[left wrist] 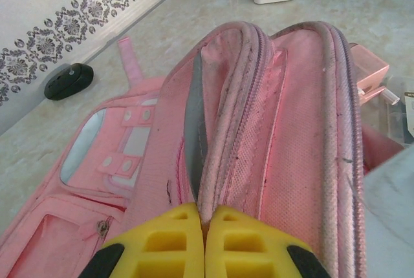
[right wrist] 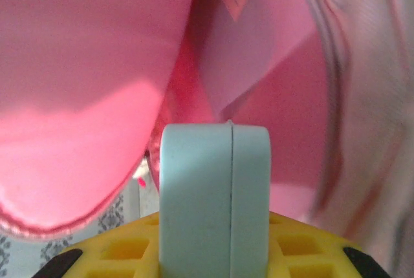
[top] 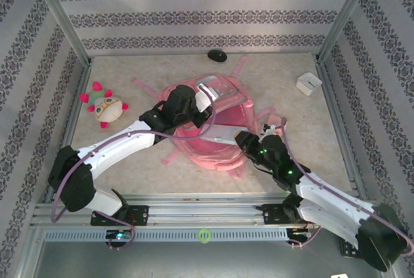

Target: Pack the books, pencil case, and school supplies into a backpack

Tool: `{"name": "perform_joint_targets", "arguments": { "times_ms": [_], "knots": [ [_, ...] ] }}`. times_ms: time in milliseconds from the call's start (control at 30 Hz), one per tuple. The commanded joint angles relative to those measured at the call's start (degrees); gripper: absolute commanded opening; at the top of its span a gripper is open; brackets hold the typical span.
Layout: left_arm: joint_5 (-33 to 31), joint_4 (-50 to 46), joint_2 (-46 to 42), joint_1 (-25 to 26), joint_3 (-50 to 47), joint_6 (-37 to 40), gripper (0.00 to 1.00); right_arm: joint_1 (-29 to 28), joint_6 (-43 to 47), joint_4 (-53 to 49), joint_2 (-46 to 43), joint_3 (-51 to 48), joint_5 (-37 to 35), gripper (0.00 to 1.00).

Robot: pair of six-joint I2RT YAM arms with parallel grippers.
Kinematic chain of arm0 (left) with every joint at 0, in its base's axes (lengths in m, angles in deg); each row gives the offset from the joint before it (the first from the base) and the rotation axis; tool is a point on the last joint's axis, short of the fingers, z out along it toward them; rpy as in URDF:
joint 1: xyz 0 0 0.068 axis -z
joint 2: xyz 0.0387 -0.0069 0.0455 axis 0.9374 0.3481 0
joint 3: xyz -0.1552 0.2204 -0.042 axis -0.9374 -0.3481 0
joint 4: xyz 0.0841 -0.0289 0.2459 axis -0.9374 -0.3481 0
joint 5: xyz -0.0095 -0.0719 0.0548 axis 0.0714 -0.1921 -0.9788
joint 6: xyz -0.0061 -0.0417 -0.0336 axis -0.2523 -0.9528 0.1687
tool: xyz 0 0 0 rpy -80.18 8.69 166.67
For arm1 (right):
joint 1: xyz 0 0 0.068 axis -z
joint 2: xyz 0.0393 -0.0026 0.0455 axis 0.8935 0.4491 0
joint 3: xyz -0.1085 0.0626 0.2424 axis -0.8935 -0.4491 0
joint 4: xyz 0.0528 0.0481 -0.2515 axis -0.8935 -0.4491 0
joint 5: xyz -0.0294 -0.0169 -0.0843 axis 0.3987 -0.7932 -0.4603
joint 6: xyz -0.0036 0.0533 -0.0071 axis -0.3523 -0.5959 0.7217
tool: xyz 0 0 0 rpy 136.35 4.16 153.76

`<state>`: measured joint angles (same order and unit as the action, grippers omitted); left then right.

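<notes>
Step in hand: loading the pencil case (right wrist: 213, 187) into the backpack (left wrist: 284, 149), judging by how both arms meet at its mouth.
Left gripper (left wrist: 206, 233): its yellow pads are pressed together on the backpack's zipped rim, lifting that edge so the main compartment gapes.
Right gripper (top: 246, 141): clamped on the pale blue pencil case, which stands up between its pads.
Pencil case position: at the backpack's mouth, with pink lining on both sides and ahead. How deep it sits cannot be told.
Backpack position: lying mid-table, opening turned toward the right arm.
Not yet packed: a small pink block (left wrist: 370, 71) lies on the table just beside the backpack.
Next move calls for: pushing the case deeper along the open channel, clear of the folded lining, and parting the pads only once it rests inside.
Left arm's part: holding the rim up until the right arm is out.
</notes>
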<state>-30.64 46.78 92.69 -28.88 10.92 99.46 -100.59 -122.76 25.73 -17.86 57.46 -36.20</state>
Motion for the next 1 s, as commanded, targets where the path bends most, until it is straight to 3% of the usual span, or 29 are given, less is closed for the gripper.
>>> {"name": "perform_joint_targets", "arguments": {
  "times_ms": [0, 267, 500, 667, 800, 967],
  "knots": [
    [1.44, 4.71, -2.83, -0.59, 2.88, -1.29, 0.00, -0.92, -0.69, 18.36, 7.15, 2.41, -7.60, 0.14],
    [3.27, 5.39, -4.51, -0.59, 2.70, -2.87, 0.00, -3.80, -1.40, 42.00, 28.11, 7.93, -11.04, 0.13],
    [4.05, 8.33, -5.99, -0.59, 2.14, -6.63, 0.00, -9.07, -5.68, 52.25, 41.49, 11.59, -22.00, 0.14],
    [5.66, 8.71, -6.04, -0.59, 3.25, -8.36, 0.00, -11.53, -7.12, 54.18, 49.99, 16.77, -25.31, 0.17],
    [5.25, 8.78, -6.34, -0.65, 3.65, -7.93, 0.00, -12.35, -9.28, 52.35, 54.54, 19.99, -24.42, 0.30],
    [5.59, 7.00, -6.19, -1.02, 4.37, -7.34, 0.00, -14.05, -13.14, 42.95, 53.24, 18.20, -21.63, 0.43]
  ]
}}
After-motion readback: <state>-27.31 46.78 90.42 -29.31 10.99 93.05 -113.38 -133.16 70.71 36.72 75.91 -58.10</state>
